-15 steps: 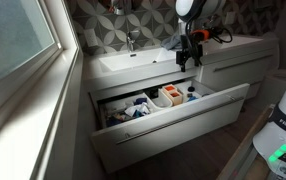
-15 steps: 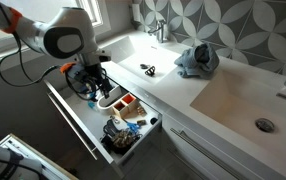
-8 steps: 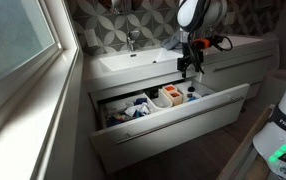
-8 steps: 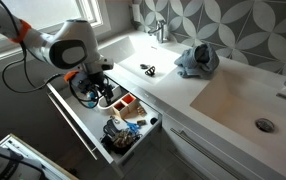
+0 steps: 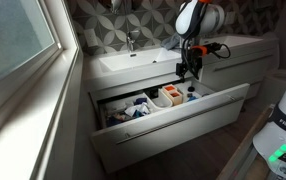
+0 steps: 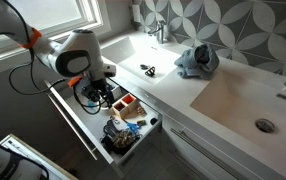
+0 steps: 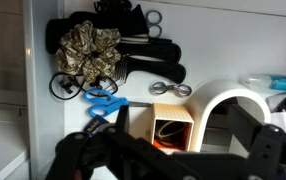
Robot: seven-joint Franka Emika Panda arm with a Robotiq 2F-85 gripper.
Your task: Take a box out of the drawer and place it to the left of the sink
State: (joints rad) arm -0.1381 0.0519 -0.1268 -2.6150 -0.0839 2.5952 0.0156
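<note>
Inventory as I see it from the console, all placed by the drawer.

- Drawer: open below the counter in both exterior views, crowded with small items.
- Box: small, orange inside, open at the top. It sits in the drawer, about midway along it, in an exterior view. It has not been lifted.
- Gripper: directly over the drawer, hanging above the box. Its fingers are spread wide to either side of the box and hold nothing. In an exterior view it hangs level with the counter edge, above the drawer.
- Scrunchie: patterned, inside the drawer at the far end in the wrist view.
- Combs: black, inside the drawer beside the scrunchie.
- Scissors: blue handles, inside the drawer.
- White curved piece: inside the drawer, just beside the box. I cannot tell what it is.
- Sink: set in the counter above the drawer.
- Cloth: blue, bunched up on the counter, above and behind the drawer.
</note>
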